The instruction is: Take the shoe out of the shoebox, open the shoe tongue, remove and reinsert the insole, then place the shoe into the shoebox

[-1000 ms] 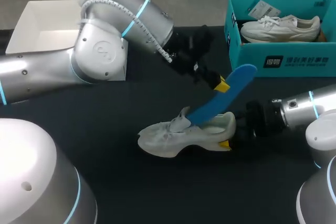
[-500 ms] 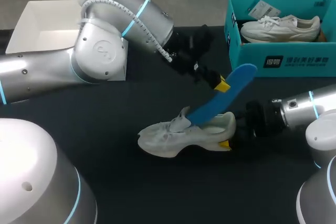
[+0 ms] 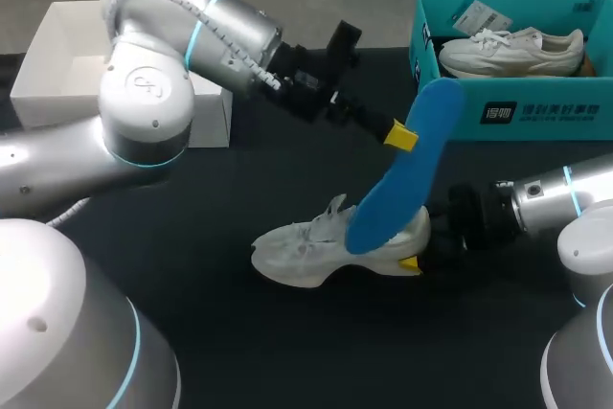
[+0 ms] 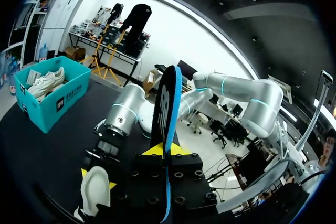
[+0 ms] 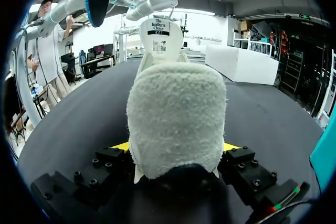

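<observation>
The insole step is judged to be in hand. The shoe point(image 3: 306, 254) rests on the surface point(image 3: 249, 332), its heel clamped between the right jaws and its long axis running straight out from them, toe pointed away. The insole point(image 3: 400, 174) is gripped near its upper end by the left jaws, which are closed on its two faces. Its long axis slants steeply down from them, with the lower end in the air, clear above the shoe. Next, the insole would need to be laid along the shoe's axis and its toe end fed forward inside. The shoebox point(image 3: 536, 112) stands well beyond both jaws.
</observation>
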Controlling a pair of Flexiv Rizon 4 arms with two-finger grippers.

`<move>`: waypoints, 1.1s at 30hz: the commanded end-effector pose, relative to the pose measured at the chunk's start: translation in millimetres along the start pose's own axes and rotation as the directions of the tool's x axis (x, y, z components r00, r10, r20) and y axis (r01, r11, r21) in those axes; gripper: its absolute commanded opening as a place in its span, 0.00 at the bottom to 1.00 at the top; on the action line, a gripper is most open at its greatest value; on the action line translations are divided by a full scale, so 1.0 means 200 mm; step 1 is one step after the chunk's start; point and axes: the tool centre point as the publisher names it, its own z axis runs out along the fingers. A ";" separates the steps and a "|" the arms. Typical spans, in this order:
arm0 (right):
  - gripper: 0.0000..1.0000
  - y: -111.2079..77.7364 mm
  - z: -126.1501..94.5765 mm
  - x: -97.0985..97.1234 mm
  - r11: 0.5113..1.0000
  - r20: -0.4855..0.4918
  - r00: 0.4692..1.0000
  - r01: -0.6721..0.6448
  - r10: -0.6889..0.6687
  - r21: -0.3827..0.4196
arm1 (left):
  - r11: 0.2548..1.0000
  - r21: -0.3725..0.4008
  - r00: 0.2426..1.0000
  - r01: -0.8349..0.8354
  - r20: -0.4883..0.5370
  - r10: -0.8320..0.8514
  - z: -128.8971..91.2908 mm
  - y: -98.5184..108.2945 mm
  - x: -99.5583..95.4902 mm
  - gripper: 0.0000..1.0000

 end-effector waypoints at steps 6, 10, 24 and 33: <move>0.00 0.01 0.00 0.00 1.000 0.003 1.000 -0.001 0.001 0.004 | 0.977 0.173 0.983 0.125 -0.155 -0.098 -0.11 0.00 0.17 0.00; 0.00 0.01 0.00 0.00 1.000 0.003 1.000 -0.001 0.001 0.004 | 0.967 0.195 0.969 0.165 -0.217 -0.122 -0.12 -0.03 0.23 0.00; 0.00 0.01 0.00 0.00 1.000 0.003 1.000 -0.001 0.001 0.004 | 0.918 0.271 0.915 0.290 -0.359 -0.183 -0.21 -0.12 0.47 0.00; 0.00 0.01 0.00 0.00 1.000 0.003 1.000 -0.001 0.001 0.004 | 0.910 0.307 0.915 0.278 -0.373 -0.154 -0.32 -0.17 0.61 0.00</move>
